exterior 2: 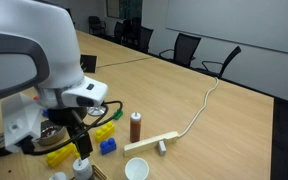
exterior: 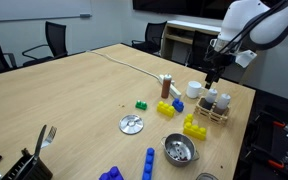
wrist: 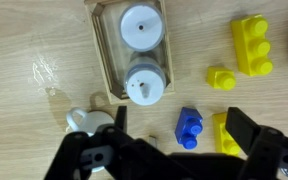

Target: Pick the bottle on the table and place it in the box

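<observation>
Wrist view showed the bottle [wrist: 146,86] upright inside the box [wrist: 98,50], next to a white bottle [wrist: 144,25]. The gripper [wrist: 176,140] hung wide open and empty, the bottle's cap just ahead of its fingers, not between them.

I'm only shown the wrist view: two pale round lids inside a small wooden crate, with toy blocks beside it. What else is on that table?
Observer: A slim brown bottle with a white cap stands upright on the table, apart from the crate.
Operator: Anything metal?
Observer: Yes, a round metal bowl sits near the table's edge.
Operator: Where is the end effector itself?
Observer: In an exterior view, the end effector hangs above the crate, at the end of a big white arm.
</observation>
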Controlling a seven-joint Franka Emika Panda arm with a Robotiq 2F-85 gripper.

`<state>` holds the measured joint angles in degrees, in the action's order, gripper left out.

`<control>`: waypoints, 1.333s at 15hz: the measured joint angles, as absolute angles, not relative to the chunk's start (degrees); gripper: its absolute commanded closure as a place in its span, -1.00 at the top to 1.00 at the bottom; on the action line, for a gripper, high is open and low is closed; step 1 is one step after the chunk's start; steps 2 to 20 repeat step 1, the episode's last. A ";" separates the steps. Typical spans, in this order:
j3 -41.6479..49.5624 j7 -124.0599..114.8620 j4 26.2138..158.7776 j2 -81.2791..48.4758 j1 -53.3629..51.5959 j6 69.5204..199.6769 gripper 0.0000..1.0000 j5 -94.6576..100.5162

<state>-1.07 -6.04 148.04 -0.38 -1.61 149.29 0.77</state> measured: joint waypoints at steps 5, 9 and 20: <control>-1.07 -6.04 148.04 -0.38 -1.61 149.30 1.00 0.77; -1.07 -6.04 148.04 -0.38 -1.61 149.30 1.00 0.77; -1.07 -6.04 148.04 -0.38 -1.61 149.30 1.00 0.77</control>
